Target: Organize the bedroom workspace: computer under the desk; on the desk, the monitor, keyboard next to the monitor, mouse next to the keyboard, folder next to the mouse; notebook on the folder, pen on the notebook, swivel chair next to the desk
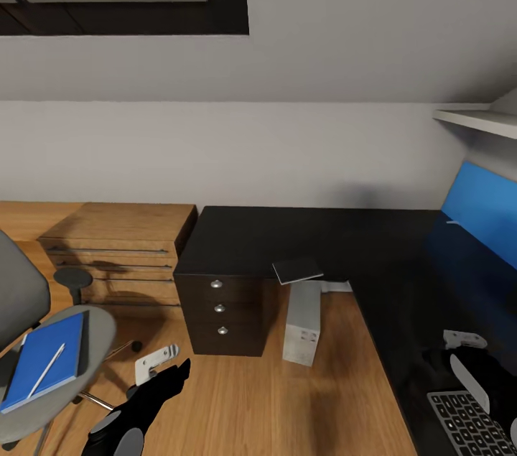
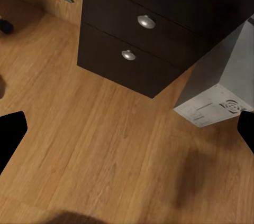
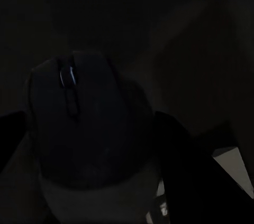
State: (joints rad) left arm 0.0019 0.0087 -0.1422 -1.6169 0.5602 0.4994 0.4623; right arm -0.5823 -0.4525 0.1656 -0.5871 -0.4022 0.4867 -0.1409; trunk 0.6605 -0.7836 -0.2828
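I see right gripper jaws clamped on the mouse over the surface; left gripper jaws released above floor; folder at 8 o'clock.

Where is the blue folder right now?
In the head view, the folder lies on the swivel chair's seat at the lower left, with the pen on top of it, left of the desk drawers.
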